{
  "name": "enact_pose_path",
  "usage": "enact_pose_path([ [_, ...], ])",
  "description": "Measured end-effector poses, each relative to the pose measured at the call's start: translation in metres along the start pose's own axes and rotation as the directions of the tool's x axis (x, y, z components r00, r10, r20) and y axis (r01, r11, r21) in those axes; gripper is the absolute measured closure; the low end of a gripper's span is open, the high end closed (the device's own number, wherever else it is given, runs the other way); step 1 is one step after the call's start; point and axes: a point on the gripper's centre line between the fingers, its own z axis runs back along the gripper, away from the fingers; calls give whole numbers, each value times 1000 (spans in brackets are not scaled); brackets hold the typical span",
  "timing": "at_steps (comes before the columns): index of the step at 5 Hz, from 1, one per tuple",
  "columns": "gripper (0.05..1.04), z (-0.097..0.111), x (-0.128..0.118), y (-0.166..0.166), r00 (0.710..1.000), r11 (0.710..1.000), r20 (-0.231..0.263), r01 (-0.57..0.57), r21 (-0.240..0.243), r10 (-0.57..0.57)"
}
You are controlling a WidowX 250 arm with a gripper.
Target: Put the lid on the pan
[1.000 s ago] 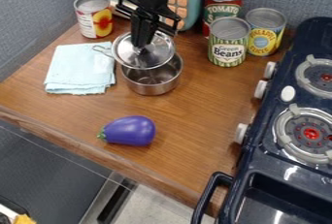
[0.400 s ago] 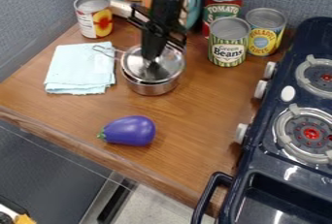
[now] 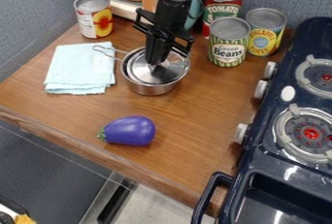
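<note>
The black two-finger gripper (image 3: 154, 63) pinches the round, shiny metal lid (image 3: 167, 72) at its top centre, directly beneath the fingertips and over the opening of the silver, round-walled pan (image 3: 149, 90); full seating cannot be confirmed.

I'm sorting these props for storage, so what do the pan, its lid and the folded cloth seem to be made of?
Pan: polished metal, likely stainless steel, judging by its silvery shine. Lid: similar shiny metal, with bright, mirror-like highlights. Cloth: matte, pale blue fabric, soft-looking with layered folds; cotton or microfibre, I can't tell which.
</note>
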Motion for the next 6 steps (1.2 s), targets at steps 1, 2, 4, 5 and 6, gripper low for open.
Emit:
enact_pose_path([
  [1, 1034, 0, 0, 0, 1000, 1000, 0, 0, 0, 0],
  [2, 1034, 0, 0, 0, 1000, 1000, 2, -3, 0, 3],
  [4, 1034, -2, -3, 11, 999, 999, -10, -33, 6, 33],
  [5, 1034, -4, -7, 22, 998, 998, -16, -63, 9, 63],
  [6, 1034, -7, -9, 32, 995, 995, -15, -97, 1, 97],
])
